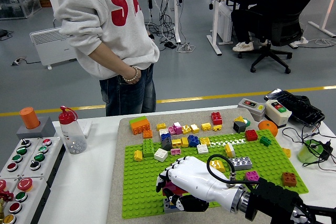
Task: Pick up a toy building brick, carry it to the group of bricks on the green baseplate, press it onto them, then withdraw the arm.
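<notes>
At the near left of the green baseplate, the right hand curls its white fingers down over a magenta brick seated on a grey brick, while further bricks lie scattered beyond.

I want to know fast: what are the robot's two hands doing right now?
Right hand: closed on a dark red brick, low over the green baseplate.
Left hand: not in the picture.

A clear bottle with a red cap stands at nine o'clock, a button panel at eight, a person at eleven.
</notes>
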### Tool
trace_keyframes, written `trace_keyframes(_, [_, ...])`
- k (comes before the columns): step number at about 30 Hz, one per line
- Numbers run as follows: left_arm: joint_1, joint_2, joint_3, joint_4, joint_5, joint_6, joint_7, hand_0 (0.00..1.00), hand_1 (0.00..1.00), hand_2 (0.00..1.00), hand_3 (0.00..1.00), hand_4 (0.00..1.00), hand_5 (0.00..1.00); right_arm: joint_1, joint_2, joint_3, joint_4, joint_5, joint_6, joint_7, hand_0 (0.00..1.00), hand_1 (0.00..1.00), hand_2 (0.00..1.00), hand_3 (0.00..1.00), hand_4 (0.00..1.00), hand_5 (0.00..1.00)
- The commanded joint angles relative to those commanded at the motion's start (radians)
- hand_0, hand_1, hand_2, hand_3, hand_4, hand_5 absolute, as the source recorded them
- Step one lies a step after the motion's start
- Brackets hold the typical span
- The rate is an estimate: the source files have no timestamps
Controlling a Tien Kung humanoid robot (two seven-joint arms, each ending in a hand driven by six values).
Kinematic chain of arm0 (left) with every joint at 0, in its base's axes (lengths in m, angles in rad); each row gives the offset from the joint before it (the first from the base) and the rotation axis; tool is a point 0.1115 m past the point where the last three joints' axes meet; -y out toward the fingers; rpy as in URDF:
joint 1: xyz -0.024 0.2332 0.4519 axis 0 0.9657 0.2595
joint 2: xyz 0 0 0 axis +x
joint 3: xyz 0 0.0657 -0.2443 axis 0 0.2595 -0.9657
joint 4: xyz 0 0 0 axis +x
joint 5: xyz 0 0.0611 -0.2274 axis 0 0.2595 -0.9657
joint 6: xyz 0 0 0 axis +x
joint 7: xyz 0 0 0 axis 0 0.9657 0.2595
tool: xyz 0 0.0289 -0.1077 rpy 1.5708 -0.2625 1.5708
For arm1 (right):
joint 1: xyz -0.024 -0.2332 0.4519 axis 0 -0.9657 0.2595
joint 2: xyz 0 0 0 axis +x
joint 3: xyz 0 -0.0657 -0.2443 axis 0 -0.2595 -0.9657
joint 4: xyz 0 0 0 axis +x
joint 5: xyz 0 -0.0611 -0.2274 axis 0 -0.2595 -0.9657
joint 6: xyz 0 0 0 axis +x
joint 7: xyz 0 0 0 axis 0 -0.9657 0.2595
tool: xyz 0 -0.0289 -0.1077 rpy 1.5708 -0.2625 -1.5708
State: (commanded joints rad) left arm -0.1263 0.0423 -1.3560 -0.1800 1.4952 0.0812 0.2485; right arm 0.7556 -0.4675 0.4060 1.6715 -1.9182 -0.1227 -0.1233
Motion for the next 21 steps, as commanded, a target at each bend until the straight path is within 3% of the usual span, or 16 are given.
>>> trace_keyframes(21, [-0.004, 0.001, 0.003, 0.0, -0.004, 0.001, -0.002, 0.653, 0.688, 0.672, 0.575, 0.279, 0.998, 0.0, 0.001, 0.002, -0.008, 0.0, 0.007, -0.006, 0.611, 0.599, 0.59, 0.57, 0.37, 0.159])
